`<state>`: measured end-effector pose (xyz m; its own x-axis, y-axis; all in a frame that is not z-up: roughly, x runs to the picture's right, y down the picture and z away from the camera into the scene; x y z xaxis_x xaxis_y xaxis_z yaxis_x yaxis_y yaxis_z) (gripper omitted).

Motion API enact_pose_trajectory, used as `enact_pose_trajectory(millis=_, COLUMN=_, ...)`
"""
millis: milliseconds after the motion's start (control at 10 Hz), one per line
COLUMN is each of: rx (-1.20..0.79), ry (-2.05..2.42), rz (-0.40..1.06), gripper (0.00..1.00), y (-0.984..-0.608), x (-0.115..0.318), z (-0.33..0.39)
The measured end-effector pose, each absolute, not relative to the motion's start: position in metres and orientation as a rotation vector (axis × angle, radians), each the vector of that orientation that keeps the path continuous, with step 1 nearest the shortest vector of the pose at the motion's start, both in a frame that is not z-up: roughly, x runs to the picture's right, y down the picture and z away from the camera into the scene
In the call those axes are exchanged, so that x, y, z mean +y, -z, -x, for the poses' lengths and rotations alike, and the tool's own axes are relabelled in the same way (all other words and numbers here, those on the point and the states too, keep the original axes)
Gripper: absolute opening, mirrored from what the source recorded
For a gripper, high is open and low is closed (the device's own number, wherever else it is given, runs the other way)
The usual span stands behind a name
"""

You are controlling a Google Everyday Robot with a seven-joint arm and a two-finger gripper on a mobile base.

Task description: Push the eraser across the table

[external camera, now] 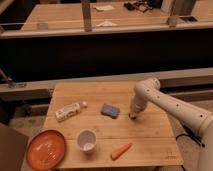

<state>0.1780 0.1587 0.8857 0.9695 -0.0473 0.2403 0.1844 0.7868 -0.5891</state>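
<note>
The tabletop (pixel 150 131), light wood laid in lengthwise planks, carries every item under inspection. The robot's white arm (pixel 172 104) reaches in from the right side and bends down toward the centre-right of the planks. At the front left corner lies an orange plate (pixel 46 149), with a white cup (pixel 87 140) standing just beside it toward the middle. A white bottle (pixel 68 111) lies on its side at the left, and a blue-grey block (pixel 109 110) sits near the centre. A carrot (pixel 121 150) rests near the front edge, well apart from the arm. The gripper (pixel 133 115) is lowered to the surface just to the right of the blue-grey block, fingers fully closed and holding nothing. The eraser (pixel 133 117) is the blue-grey block, plainly visible a short way to the left of the gripper's tip, and the two are not touching. Assessment: the approach and lowering appear complete, with the closed gripper set a small gap to the right of the eraser as a pushing tool. The eraser lies around the middle of the tabletop, so most of its travel across the planks looks outstanding
</note>
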Motion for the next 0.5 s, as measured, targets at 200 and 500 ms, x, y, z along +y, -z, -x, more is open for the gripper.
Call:
enact_pose_trajectory(millis=200, rx=-0.217, ry=0.126, rz=0.654, gripper=0.0, y=-0.8835, x=0.1573, z=-0.1795)
enact_pose_trajectory(millis=500, rx=-0.218, ry=0.12, rz=0.654, gripper=0.0, y=-0.8877, x=0.1573, z=-0.1814)
